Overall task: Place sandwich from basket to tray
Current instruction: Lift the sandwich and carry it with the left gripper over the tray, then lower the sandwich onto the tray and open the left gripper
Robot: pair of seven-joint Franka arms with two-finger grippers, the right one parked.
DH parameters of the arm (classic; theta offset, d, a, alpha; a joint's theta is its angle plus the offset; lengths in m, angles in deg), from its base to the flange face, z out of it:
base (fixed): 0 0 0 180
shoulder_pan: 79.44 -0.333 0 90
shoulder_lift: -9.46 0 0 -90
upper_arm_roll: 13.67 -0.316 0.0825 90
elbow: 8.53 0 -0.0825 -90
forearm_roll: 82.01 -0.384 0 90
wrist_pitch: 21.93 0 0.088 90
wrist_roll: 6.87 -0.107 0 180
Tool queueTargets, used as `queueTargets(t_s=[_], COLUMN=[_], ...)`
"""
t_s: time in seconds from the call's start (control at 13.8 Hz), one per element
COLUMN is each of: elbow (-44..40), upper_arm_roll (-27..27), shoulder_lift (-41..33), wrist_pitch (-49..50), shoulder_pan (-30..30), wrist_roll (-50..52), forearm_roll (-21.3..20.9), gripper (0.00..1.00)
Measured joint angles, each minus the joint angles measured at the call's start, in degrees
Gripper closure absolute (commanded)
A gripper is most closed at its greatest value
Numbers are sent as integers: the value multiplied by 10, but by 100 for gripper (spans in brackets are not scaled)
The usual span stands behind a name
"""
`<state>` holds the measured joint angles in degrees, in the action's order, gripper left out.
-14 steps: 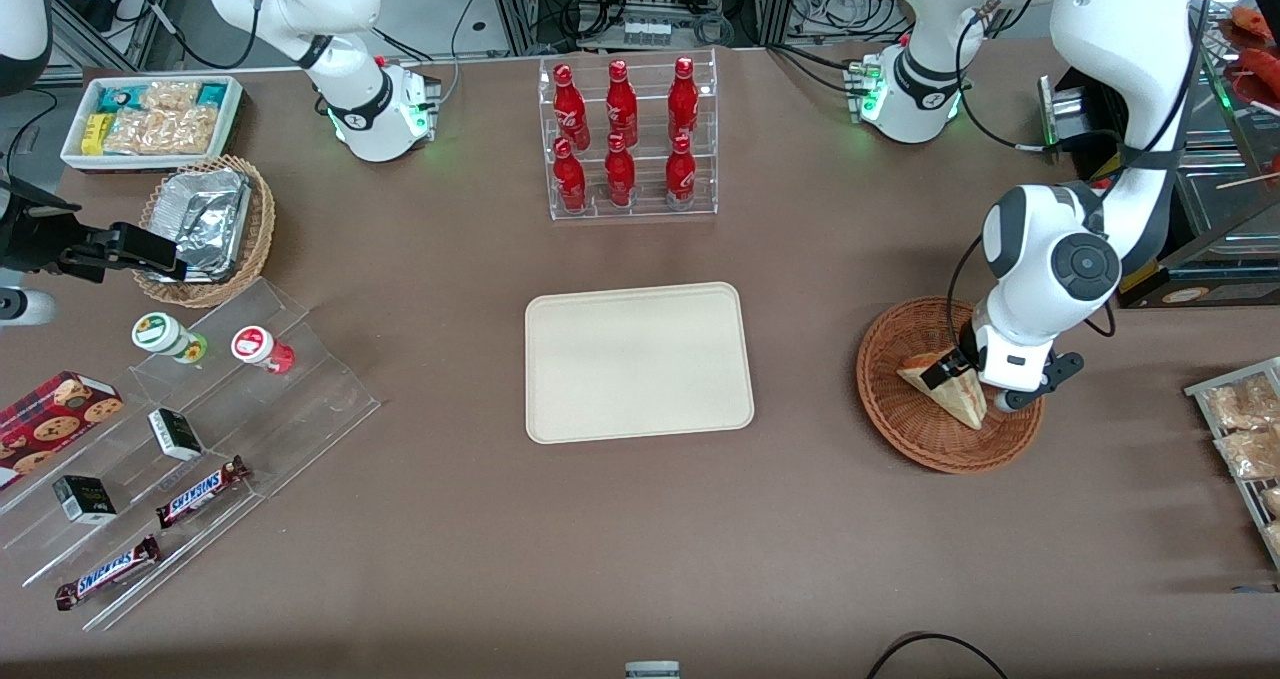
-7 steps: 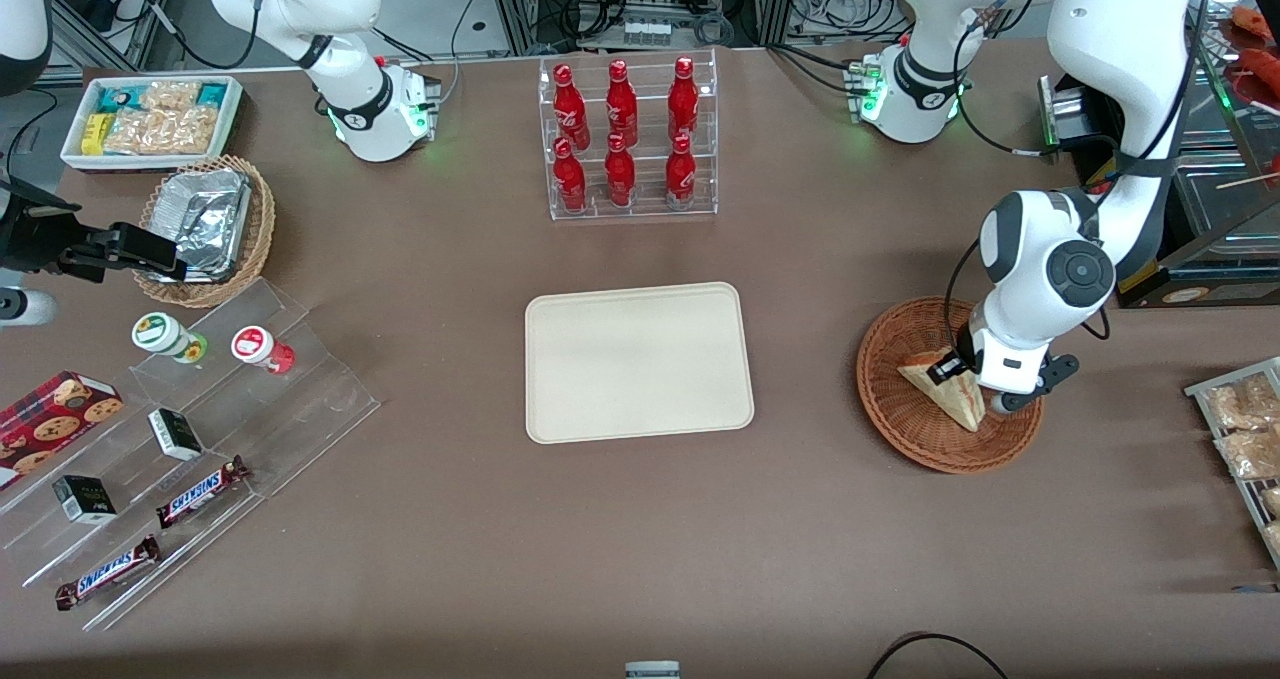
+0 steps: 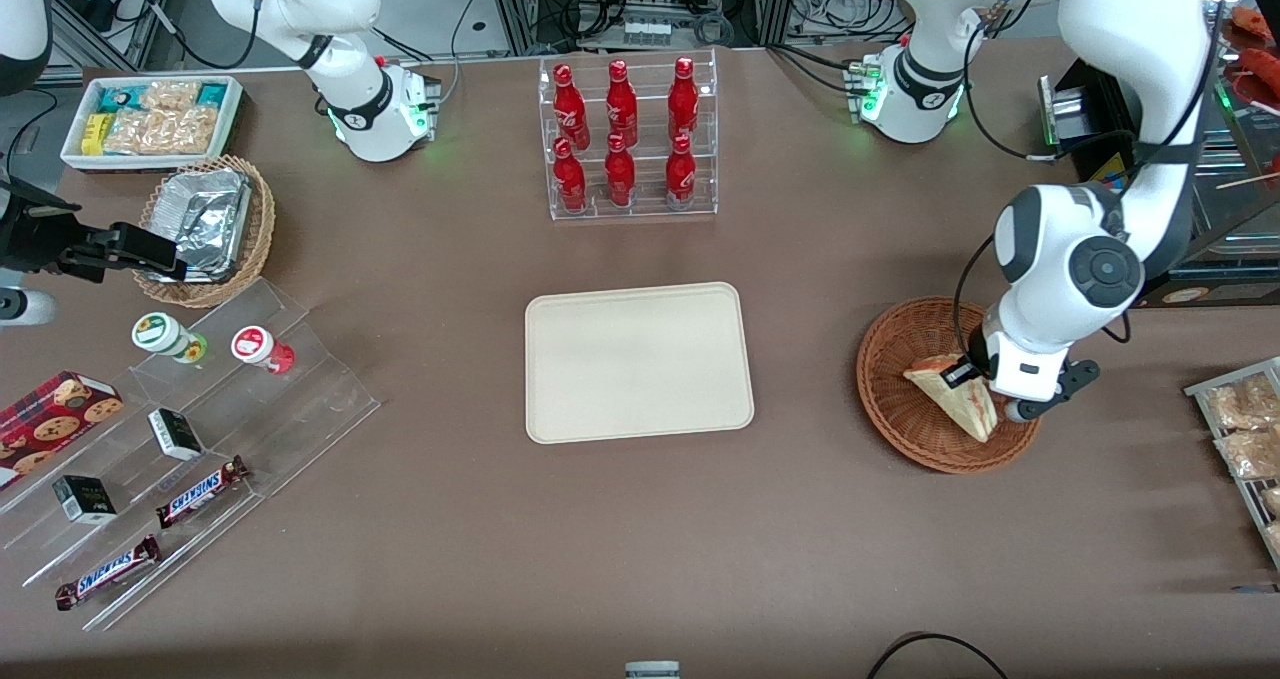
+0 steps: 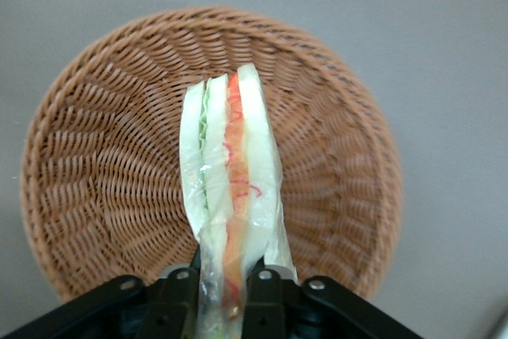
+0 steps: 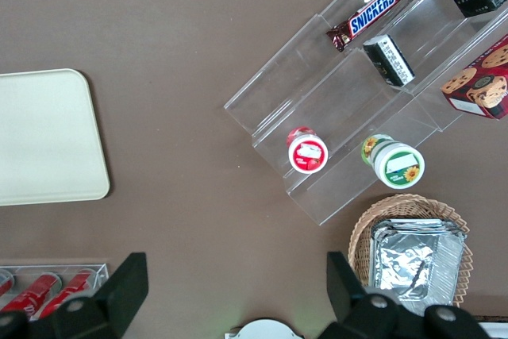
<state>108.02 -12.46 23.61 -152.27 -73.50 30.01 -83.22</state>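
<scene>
Brown cloth covers the surface (image 3: pixel 420 519), and many things sit on it. Toward the parked arm's end, a white bin (image 3: pixel 152 122) holds snack packets. Nearer to the front camera than the bin, a tan wicker basket (image 3: pixel 208 231) holds crumpled foil. Clear plastic steps (image 3: pixel 190 439) carry two small cups, little dark boxes and two Snickers bars (image 3: pixel 203 490).

A clear rack (image 3: pixel 627 137) in the middle holds six red bottles standing up. Nearer to the front camera than the rack lies the tray (image 3: pixel 638 361), flat and cream, with nothing on it.

Toward the working arm's end sits the basket (image 3: pixel 900 419), round and reddish-brown. The sandwich (image 3: pixel 955 397) is over the basket, with its point aimed at the basket floor in the left wrist view. I cannot tell if it touches the weave. Pink and green layers show along its edge.

The left arm bends down over the basket. Its gripper (image 4: pixel 226 291) is squeezed onto the wide end of the sandwich, one finger on each bread side.
</scene>
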Motion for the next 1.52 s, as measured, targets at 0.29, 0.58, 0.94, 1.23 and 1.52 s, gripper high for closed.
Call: queueTargets(t_s=[0.29,0.58,0.94,1.23,1.52], elbow=[-94,-141,-212,-270,-311], upper_arm_roll=[4,7,8,8,8], shoulder_lift=[-9,1,63,137,198], wrist_pitch=[102,127,144,144,142], shoulder_pan=[67,161,258,306,342], wrist_roll=[1,10,53,59,59], forearm_roll=[0,0,0,0,0], gripper=[100,100,100,100,100])
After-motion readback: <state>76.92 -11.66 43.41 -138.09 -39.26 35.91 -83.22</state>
